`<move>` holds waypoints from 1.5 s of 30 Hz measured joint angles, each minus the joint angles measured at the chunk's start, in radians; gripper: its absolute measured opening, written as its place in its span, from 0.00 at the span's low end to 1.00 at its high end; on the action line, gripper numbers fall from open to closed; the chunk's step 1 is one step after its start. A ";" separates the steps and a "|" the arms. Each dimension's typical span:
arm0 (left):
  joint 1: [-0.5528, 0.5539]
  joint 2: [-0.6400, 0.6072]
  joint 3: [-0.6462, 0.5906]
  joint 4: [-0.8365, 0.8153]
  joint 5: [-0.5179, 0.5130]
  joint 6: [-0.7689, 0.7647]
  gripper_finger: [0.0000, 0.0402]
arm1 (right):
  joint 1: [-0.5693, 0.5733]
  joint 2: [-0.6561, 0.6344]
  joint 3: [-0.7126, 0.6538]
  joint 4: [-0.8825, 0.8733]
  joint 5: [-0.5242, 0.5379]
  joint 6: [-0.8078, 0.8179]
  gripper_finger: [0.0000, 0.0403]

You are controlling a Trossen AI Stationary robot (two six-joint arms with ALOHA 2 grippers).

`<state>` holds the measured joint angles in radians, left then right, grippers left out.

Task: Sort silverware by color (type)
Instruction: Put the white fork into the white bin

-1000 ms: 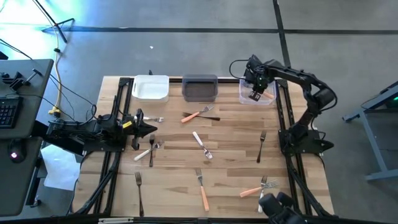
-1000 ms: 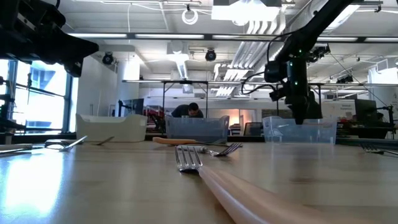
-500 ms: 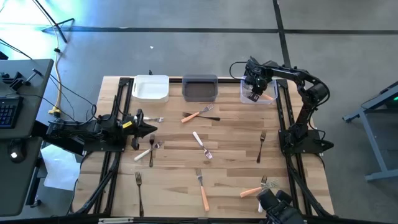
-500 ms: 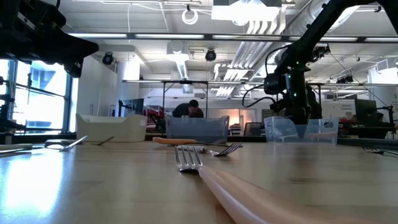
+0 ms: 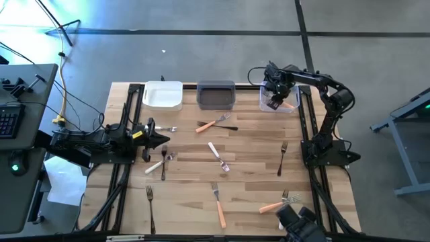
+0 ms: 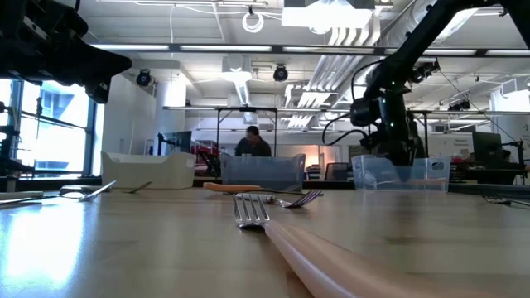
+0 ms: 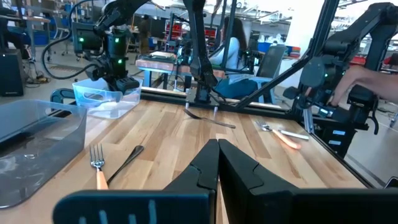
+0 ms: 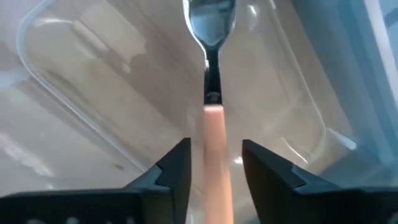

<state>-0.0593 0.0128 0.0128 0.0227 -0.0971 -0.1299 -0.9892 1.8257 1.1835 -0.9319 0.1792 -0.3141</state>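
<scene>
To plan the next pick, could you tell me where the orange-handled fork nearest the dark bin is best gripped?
Grip the orange-handled fork mid-handle, from straight above, fingers across its width. It lies flat and diagonal, and a dark fork crosses its handle just below the neck.

From my overhead camera I look straight down on the whole table (image 5: 201,202), both arms at its sides and the three bins along the far edge. My low camera sits at tabletop height, looking level across the wood to those bins and the room behind; an orange-handled fork (image 6: 273,228) lies very close to its lens. The left wrist camera faces across the table toward the clear bin (image 7: 102,99). The right wrist camera looks down into that bin at close range.
</scene>
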 joint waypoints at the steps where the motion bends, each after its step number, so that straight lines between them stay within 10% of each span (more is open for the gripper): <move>1: 0.000 0.000 0.000 0.000 0.000 0.000 0.00 | 0.005 0.000 0.008 -0.017 0.008 0.000 0.35; 9: 0.000 0.000 0.000 0.000 -0.002 -0.024 0.00 | 0.066 0.000 0.137 -0.176 0.024 0.002 0.42; 17: 0.000 0.000 0.000 0.009 -0.068 -0.024 0.00 | 0.113 -0.046 0.292 -0.272 -0.024 -0.004 0.18; 21: 0.001 0.000 0.000 0.022 -0.126 -0.024 0.00 | 0.125 -0.157 0.214 -0.118 -0.155 -0.007 0.02; 34: 0.001 0.060 0.000 0.029 -0.141 -0.070 0.00 | 0.311 -0.698 -0.427 0.707 -0.273 0.206 0.00; 45: 0.054 0.331 0.190 -0.038 -0.134 -0.089 0.00 | 0.510 -0.786 -0.782 1.421 -0.238 0.308 0.00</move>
<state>-0.0052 0.3443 0.2033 -0.0153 -0.2308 -0.2193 -0.4792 1.0393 0.4011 0.4891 -0.0590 -0.0062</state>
